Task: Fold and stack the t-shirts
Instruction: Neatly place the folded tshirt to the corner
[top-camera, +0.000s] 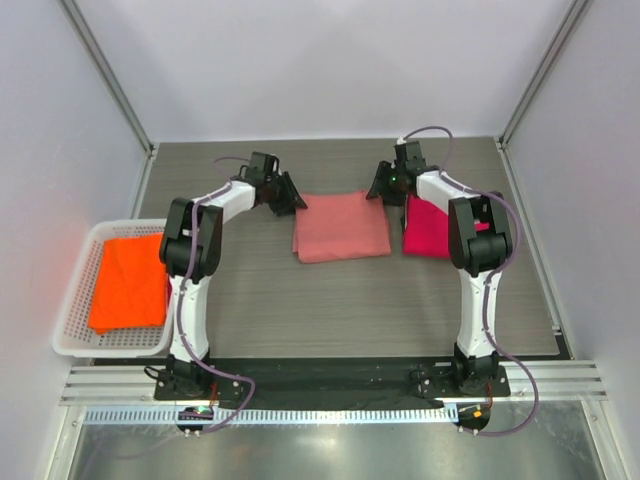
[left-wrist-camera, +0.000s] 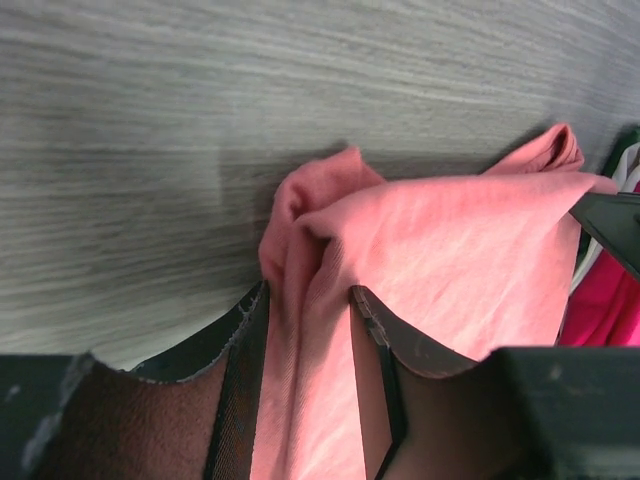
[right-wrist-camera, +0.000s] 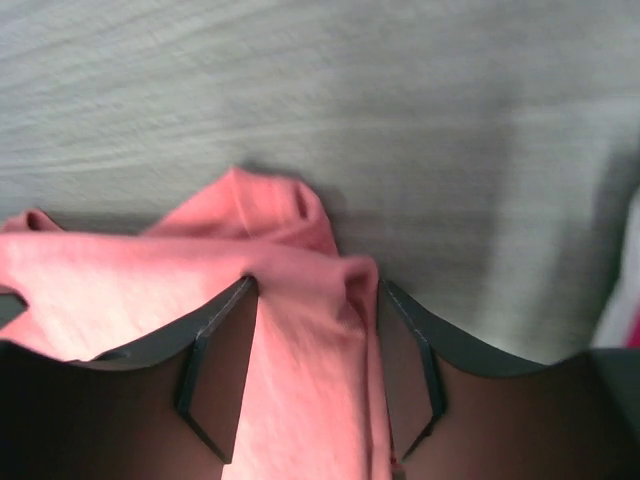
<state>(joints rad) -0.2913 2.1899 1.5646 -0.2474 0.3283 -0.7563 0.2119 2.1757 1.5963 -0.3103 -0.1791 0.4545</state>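
Closing around one bunched far corner of the salmon-pink shirt (top-camera: 340, 228), the left gripper (left-wrist-camera: 308, 300) is not yet clamped on the cloth. The right gripper (right-wrist-camera: 316, 290) has the other far corner filling its wider gap, gripped or let go I cannot tell. The shirt lies folded mid-table (top-camera: 350, 310), the magenta shirt (top-camera: 425, 232) just to its right and the orange shirt (top-camera: 128, 280) in the white basket (top-camera: 70, 305) at the left edge.
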